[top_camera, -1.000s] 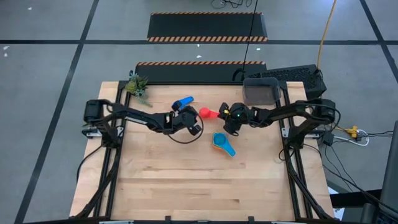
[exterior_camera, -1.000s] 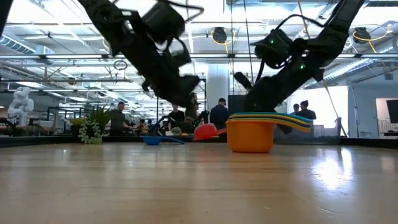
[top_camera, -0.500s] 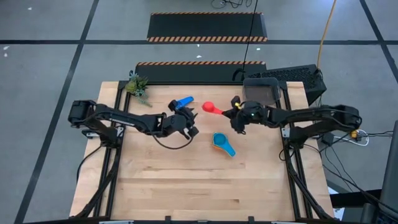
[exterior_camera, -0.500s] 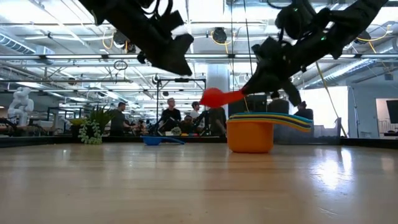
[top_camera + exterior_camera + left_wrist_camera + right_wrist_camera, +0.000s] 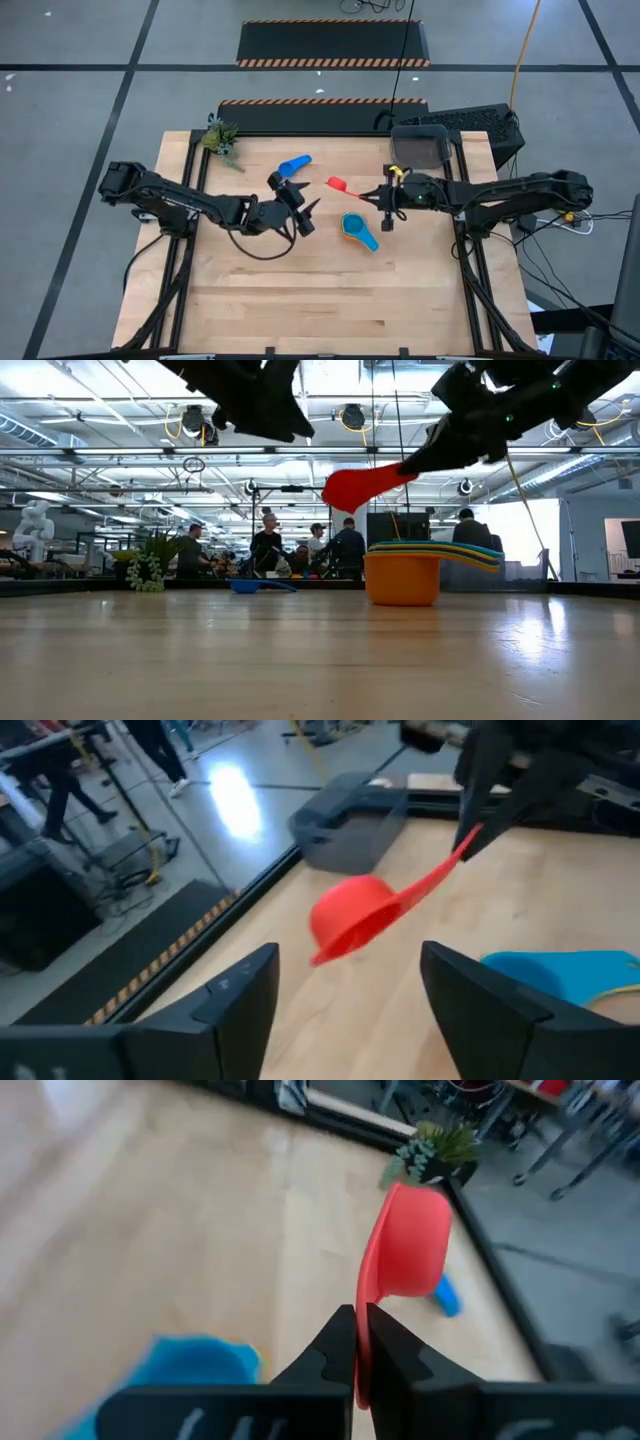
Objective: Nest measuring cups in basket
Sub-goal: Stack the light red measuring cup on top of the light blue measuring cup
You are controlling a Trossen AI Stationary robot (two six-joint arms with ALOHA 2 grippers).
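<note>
My right gripper is shut on the red measuring cup, which hangs above the table's middle. Left of it my left gripper stands open and raised, pointing at the red cup with nothing between its fingers. A blue cup lies on the table beyond the left gripper. A nested stack of cups, light blue on top and orange at the bottom, stands on the table near the red cup. The dark grey basket sits at the table's far right. My right gripper pinches the free end of the red cup's handle between its two shut fingers. The fingers come nearly level from the table's right and lie along the handle. The cup is lifted clear and tilted, its bowl a little lower than the handle.
A black keyboard lies behind the basket. A small green plant stands at the far left corner. The near half of the wooden table is bare. People move in the room beyond the table's far edge.
My right gripper has lifted the red cup off the table by its handle, rolled its wrist, and drawn back toward the table's right edge. My left gripper has risen and pulled back toward the near edge, and its fingers have spread wider.
</note>
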